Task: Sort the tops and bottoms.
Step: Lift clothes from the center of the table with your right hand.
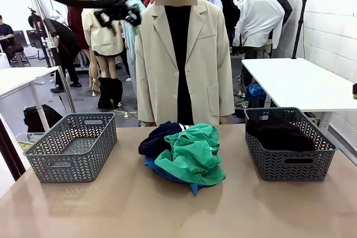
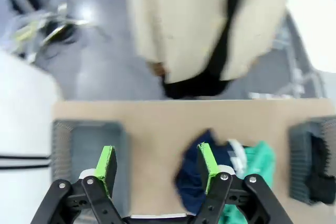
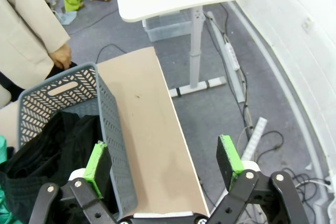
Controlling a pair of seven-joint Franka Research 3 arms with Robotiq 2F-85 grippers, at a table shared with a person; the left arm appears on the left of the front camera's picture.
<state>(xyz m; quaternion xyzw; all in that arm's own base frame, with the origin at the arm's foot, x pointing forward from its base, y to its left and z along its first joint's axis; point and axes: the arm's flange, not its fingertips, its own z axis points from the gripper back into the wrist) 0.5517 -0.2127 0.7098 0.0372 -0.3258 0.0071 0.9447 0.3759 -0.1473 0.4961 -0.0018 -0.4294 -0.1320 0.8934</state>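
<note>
The smooth tan table [image 1: 167,210] carries two grey plastic lattice baskets. The left basket [image 1: 72,149] at the far-left corner looks empty, while the right basket [image 1: 290,151] at the far-right corner holds the black garment [image 1: 279,135], slumped inside. Between them, by the middle of the far edge, lies a crumpled heap: the emerald green garment [image 1: 192,154] on top, the dark navy garment [image 1: 159,139] touching its left side, and the bright blue garment [image 1: 162,169] pinned beneath. All look light, limp and likely to drag their neighbours, so a raised green fold seems the best pinch. The left hand [image 2: 156,156] hangs high above the table, fingers apart and empty. The right hand [image 3: 165,163], likewise spread and empty, hovers over the right basket's outer wall.
</note>
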